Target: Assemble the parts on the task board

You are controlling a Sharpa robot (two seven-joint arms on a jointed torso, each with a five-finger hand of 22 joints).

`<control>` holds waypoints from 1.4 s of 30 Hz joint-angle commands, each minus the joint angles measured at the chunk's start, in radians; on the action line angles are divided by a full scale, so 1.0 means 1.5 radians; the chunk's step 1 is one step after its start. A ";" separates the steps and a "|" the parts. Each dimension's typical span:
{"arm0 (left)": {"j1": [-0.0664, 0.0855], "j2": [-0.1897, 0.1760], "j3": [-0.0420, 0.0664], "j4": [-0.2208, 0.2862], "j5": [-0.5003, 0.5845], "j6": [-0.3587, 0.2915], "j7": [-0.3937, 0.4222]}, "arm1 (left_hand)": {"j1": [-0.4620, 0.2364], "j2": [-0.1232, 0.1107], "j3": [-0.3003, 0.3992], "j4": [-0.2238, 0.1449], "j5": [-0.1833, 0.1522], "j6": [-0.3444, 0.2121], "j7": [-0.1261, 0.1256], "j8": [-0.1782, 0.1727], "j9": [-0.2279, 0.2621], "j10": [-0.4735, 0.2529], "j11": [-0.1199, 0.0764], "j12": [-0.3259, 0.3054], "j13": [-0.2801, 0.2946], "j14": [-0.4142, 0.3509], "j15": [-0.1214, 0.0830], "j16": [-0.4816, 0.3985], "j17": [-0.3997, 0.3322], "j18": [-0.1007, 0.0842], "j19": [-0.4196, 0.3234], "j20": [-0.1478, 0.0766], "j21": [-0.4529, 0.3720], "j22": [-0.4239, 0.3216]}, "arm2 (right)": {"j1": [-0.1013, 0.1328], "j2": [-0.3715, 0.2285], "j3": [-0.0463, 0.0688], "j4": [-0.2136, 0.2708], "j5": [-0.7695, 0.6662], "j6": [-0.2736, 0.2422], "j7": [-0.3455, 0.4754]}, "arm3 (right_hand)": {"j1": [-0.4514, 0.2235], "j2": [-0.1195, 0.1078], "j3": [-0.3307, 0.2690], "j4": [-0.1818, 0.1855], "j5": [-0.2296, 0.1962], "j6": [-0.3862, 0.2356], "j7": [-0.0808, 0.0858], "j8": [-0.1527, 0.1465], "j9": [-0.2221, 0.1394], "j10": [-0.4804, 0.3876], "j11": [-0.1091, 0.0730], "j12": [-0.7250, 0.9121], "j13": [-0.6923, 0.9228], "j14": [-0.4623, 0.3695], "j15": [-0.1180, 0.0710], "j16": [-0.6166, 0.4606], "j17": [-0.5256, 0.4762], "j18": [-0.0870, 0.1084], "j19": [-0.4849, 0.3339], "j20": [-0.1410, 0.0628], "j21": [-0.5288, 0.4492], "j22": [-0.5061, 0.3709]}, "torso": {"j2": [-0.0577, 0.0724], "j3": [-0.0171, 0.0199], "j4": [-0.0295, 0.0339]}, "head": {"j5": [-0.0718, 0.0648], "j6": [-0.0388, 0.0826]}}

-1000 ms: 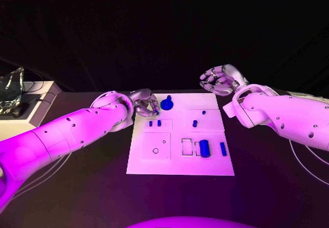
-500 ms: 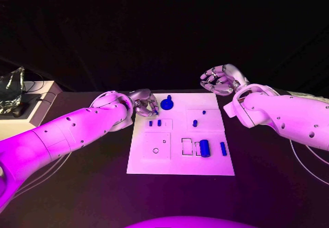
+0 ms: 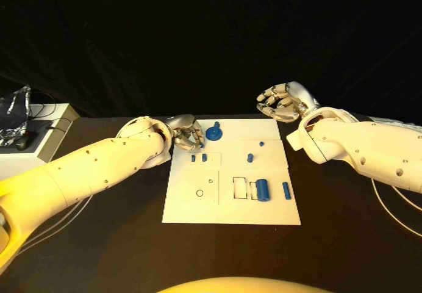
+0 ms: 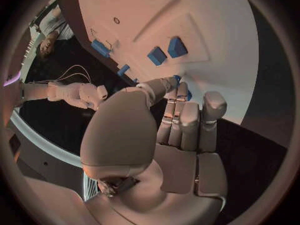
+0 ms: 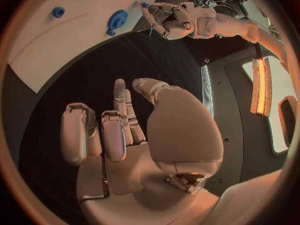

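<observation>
Barely begun, by the look of it — most blue parts (image 3: 262,190) lie loose on the white task board (image 3: 232,212), which sits mid-surface. Long cylinder near the right lies with its axis running toward and away from the robot. Left hand (image 3: 186,135) at the board's far left corner, fingers curled; holding anything? Cannot tell. Right hand (image 3: 282,102) raised beyond the far right corner — curled, nothing in it.

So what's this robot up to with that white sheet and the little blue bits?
It is assembling small blue parts on the white task board. The left hand is at the board's far left corner, beside a round blue part. The right hand is raised off the board's far right corner, holding nothing.
</observation>
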 commanded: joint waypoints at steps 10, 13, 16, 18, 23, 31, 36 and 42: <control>-0.001 0.011 -0.008 -0.013 0.006 0.013 0.007 | -0.005 0.000 0.000 -0.003 0.001 0.005 0.001 -0.005 0.001 0.006 -0.002 -0.005 0.001 -0.001 0.000 -0.001 0.000 -0.008 -0.001 -0.002 0.001 -0.001 | 0.000 -0.001 0.000 0.002 -0.005 0.005 0.005 | -0.007 -0.001 0.000 -0.004 0.001 0.002 0.001 -0.003 0.001 0.002 -0.003 -0.004 -0.001 0.044 0.005 0.003 0.057 -0.005 0.030 0.001 0.000 0.095 | 0.000 0.0002 -0.0006 | -0.002 -0.003; -0.001 0.012 -0.009 -0.013 0.007 0.016 0.007 | -0.007 -0.001 -0.001 -0.003 0.000 0.004 0.001 -0.006 0.001 0.006 -0.001 -0.007 0.001 -0.002 0.000 -0.002 -0.004 -0.008 -0.004 -0.002 -0.001 -0.004 | 0.000 -0.001 0.000 0.002 -0.005 0.005 0.005 | -0.007 -0.001 0.000 -0.004 0.001 0.002 0.001 -0.003 0.001 0.002 -0.003 -0.004 -0.001 0.044 0.005 0.003 0.057 -0.005 0.030 0.001 0.000 0.095 | 0.000 0.0003 -0.0005 | -0.002 -0.003; -0.002 0.013 -0.010 -0.013 0.005 0.023 0.004 | -0.010 -0.002 -0.004 -0.003 -0.001 0.003 0.001 -0.007 0.001 0.004 -0.001 -0.012 0.001 -0.006 0.000 -0.004 -0.011 -0.007 -0.010 -0.001 -0.005 -0.010 | 0.000 -0.001 0.000 0.002 -0.005 0.005 0.005 | -0.008 -0.001 -0.001 -0.007 0.001 0.004 0.001 -0.005 0.001 0.006 -0.003 -0.009 -0.008 0.043 0.004 0.002 0.056 -0.005 0.029 0.001 -0.002 0.095 | 0.000 0.0005 -0.0003 | -0.003 -0.003; -0.002 0.013 -0.010 -0.013 0.003 0.028 0.001 | -0.012 -0.003 -0.005 -0.003 -0.001 0.003 0.001 -0.008 0.001 0.003 0.000 -0.014 0.001 -0.009 0.001 -0.006 -0.015 -0.006 -0.013 -0.001 -0.007 -0.013 | 0.000 -0.001 0.000 0.002 -0.005 0.005 0.005 | -0.008 -0.001 -0.001 -0.007 0.001 0.004 0.001 -0.005 0.001 0.006 -0.003 -0.009 -0.008 0.043 0.004 0.002 0.056 -0.005 0.029 0.001 -0.002 0.095 | 0.000 0.0002 -0.0001 | -0.004 -0.004; -0.002 0.012 -0.011 -0.014 -0.001 0.035 -0.006 | -0.018 -0.006 -0.011 -0.003 -0.002 -0.004 0.000 -0.014 0.000 -0.004 0.001 -0.020 0.002 -0.016 0.002 -0.008 -0.025 -0.004 -0.021 0.001 -0.013 -0.019 | 0.000 -0.001 0.000 0.002 -0.005 0.005 0.005 | -0.009 -0.001 -0.001 -0.007 0.001 0.004 0.001 -0.005 0.001 0.006 -0.003 -0.009 -0.008 0.043 0.004 0.002 0.055 -0.005 0.029 0.001 -0.002 0.095 | -0.001 -0.0001 0.0005 | -0.005 -0.004; -0.003 0.008 -0.012 -0.011 -0.004 0.029 -0.008 | -0.016 -0.005 -0.012 -0.005 -0.002 -0.008 -0.001 -0.017 -0.001 -0.006 0.000 -0.019 0.004 -0.018 0.002 -0.008 -0.029 -0.003 -0.025 0.001 -0.016 -0.023 | 0.000 -0.001 0.000 0.001 -0.005 0.006 0.005 | -0.009 -0.001 -0.001 -0.007 0.001 0.004 0.001 -0.005 0.001 0.006 -0.003 -0.009 -0.008 0.043 0.004 0.002 0.055 -0.005 0.029 0.001 -0.002 0.095 | -0.001 -0.0004 0.0004 | -0.004 -0.003; -0.003 0.006 -0.012 -0.010 -0.004 0.023 -0.007 | -0.016 -0.005 -0.015 -0.006 -0.002 -0.009 -0.002 -0.018 -0.001 -0.009 0.000 -0.017 0.006 -0.019 0.002 -0.008 -0.029 -0.003 -0.025 0.001 -0.016 -0.022 | 0.000 0.000 0.000 0.000 -0.005 0.007 0.006 | -0.009 -0.001 -0.001 -0.007 0.001 0.003 0.001 -0.005 0.001 0.006 -0.003 -0.010 -0.009 0.043 0.005 0.002 0.054 -0.005 0.029 0.001 -0.003 0.095 | 0.000 -0.0008 0.0001 | -0.004 -0.002; -0.004 0.005 -0.012 -0.011 -0.004 0.014 -0.006 | -0.016 -0.003 -0.018 -0.007 -0.002 -0.011 -0.002 -0.020 -0.001 -0.013 0.001 -0.013 0.009 -0.021 0.002 -0.008 -0.031 -0.004 -0.024 0.001 -0.016 -0.022 | 0.000 0.001 0.000 -0.001 -0.005 0.007 0.006 | -0.009 -0.001 -0.001 -0.007 0.001 0.003 0.001 -0.005 0.001 0.006 -0.003 -0.010 -0.009 0.043 0.005 0.002 0.054 -0.005 0.029 0.001 -0.003 0.095 | 0.000 0.0003 -0.0001 | -0.003 -0.001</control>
